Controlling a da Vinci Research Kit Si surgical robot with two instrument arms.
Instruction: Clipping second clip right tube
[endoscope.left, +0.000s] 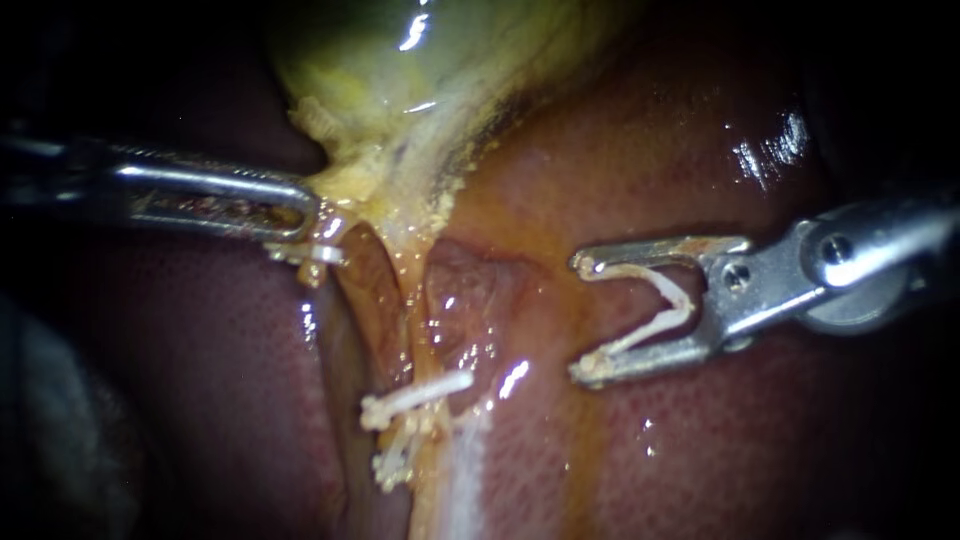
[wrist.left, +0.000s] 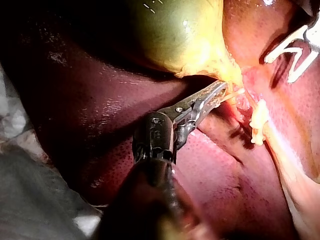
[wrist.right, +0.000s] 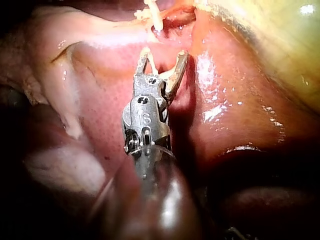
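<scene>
Wet, dark-red liver (endoscope.left: 700, 460) is filling the field, slick everywhere. Nearest, a placed clip (endoscope.left: 415, 395) is sitting across the right tube (endoscope.left: 408, 300), which is looking soft, slippery and easy to tear. Right of it, my right instrument (endoscope.left: 582, 318) is spreading its jaws wide around a loaded clip (endoscope.left: 683, 305), apart from the tube. Farther left, my left instrument (endoscope.left: 305, 215) is pinching the gallbladder (endoscope.left: 400, 70) neck. Bare tube beyond the placed clip is looking like the spot.

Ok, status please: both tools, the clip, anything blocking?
Left tool shut on gallbladder tissue. Right tool holds open clip, apart from placed clip. Path between looks free.
</scene>
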